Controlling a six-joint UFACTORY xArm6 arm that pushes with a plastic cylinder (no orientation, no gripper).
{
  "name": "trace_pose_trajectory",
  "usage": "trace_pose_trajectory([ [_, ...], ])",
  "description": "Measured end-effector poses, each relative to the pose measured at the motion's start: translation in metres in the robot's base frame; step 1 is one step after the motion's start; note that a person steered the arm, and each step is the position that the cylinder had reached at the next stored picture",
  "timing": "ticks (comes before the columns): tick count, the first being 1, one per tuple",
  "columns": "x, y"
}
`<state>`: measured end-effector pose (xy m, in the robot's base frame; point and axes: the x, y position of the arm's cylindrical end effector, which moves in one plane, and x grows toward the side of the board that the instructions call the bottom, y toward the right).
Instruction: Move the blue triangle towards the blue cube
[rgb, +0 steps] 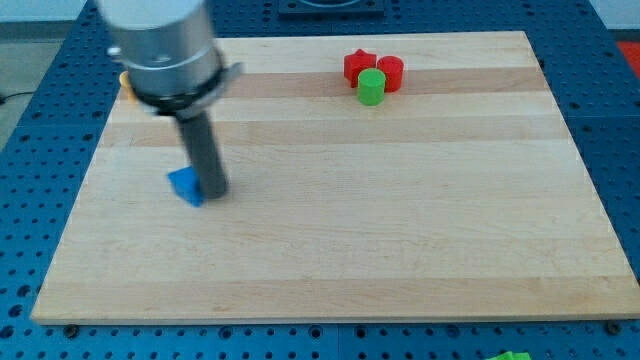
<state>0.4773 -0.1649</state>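
A small blue block (185, 185), partly hidden by the rod so its shape is unclear, lies on the wooden board (400, 220) at the view's left. My tip (213, 193) rests on the board right against the blue block's right side. I see no second blue block; the arm's body covers the board's top left area.
A red star-like block (356, 66), a red cylinder (391, 72) and a green cylinder (372, 87) cluster at the view's top centre. A yellowish block (127, 85) peeks out behind the arm at the top left. A green piece (512, 355) lies off the board at the bottom right.
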Motion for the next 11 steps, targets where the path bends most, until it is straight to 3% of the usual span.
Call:
trace_pose_trajectory([
  [2,0.074,-0.061],
  [5,0.005,-0.059],
  [7,-0.088,-0.053],
  [9,-0.043,-0.082],
  [10,-0.068,-0.110],
  [11,-0.075,-0.098],
])
